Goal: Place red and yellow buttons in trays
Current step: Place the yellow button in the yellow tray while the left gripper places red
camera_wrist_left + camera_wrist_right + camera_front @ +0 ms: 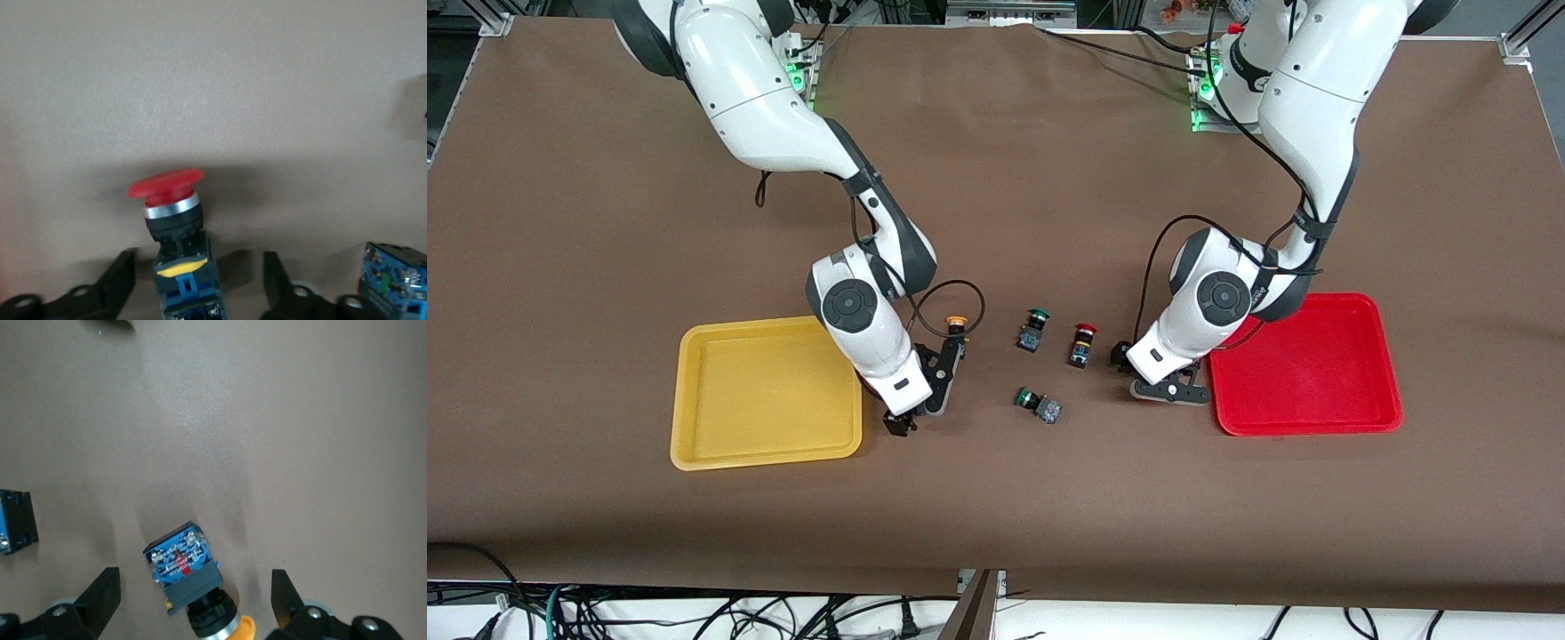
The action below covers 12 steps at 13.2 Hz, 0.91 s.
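Left gripper low over worktop, jaws open, straddling red button for pickup. Right gripper likewise open around yellow button; trays empty.

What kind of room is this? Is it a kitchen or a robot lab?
Most likely a robot lab: two white arms bolted to a brown table, loose cables along its edge, and push-button switches laid out between a yellow tray and a red tray.

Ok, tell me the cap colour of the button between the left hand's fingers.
Red cap, clearest in the left wrist view.
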Tool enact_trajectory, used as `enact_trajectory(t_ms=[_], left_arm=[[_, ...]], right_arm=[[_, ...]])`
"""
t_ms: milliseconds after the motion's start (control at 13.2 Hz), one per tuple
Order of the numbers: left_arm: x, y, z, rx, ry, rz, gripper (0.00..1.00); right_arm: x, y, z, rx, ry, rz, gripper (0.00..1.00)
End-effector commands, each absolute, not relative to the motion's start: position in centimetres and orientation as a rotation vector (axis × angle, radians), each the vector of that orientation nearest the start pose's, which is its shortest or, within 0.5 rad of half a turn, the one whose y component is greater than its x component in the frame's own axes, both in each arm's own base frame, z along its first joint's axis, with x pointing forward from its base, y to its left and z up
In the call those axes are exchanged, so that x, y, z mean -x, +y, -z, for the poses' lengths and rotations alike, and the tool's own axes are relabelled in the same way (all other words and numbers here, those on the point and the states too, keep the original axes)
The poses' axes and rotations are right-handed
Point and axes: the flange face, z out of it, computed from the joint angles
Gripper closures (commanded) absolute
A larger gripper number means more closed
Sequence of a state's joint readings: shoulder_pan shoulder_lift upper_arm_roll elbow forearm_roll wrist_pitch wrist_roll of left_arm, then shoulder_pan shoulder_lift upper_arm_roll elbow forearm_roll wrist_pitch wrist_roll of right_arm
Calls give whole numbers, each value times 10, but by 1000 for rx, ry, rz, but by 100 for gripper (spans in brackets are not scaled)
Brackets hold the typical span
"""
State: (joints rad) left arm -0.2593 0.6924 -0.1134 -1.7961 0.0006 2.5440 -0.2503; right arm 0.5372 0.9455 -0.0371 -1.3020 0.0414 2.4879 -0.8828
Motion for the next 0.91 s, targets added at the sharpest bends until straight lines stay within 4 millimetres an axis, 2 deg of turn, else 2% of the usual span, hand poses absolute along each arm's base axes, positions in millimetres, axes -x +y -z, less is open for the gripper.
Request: enact_trajectory(t_ms=[0, 76, 227, 303, 530, 606, 682, 833], left_arm=[[-613, -236, -176, 3225, 144, 82, 85], [-614, -236, -178, 3222, 160, 84, 93], [-620, -229, -198, 3219, 142, 86, 96], [-622, -220, -211, 3201, 132, 31, 95], [-639, -181, -273, 3160, 91, -135, 94], [-644, -162, -281, 3147, 119, -208, 94], [-651, -137, -289, 3144, 142, -245, 94], [-661, -70, -289, 3157, 257, -254, 92]], right_arm=[[-675, 377, -180, 2434, -2032, 429, 0], [-674, 376, -173, 2436, -2026, 427, 0], [-676, 372, -169, 2444, -2013, 425, 5], [-677, 371, -169, 2449, -2006, 425, 17], [-676, 371, -173, 2452, -1981, 408, 83], [-676, 370, -176, 2455, -1951, 390, 100], [-675, 370, -181, 2459, -1926, 359, 100], [-675, 363, -190, 2465, -1913, 272, 100]])
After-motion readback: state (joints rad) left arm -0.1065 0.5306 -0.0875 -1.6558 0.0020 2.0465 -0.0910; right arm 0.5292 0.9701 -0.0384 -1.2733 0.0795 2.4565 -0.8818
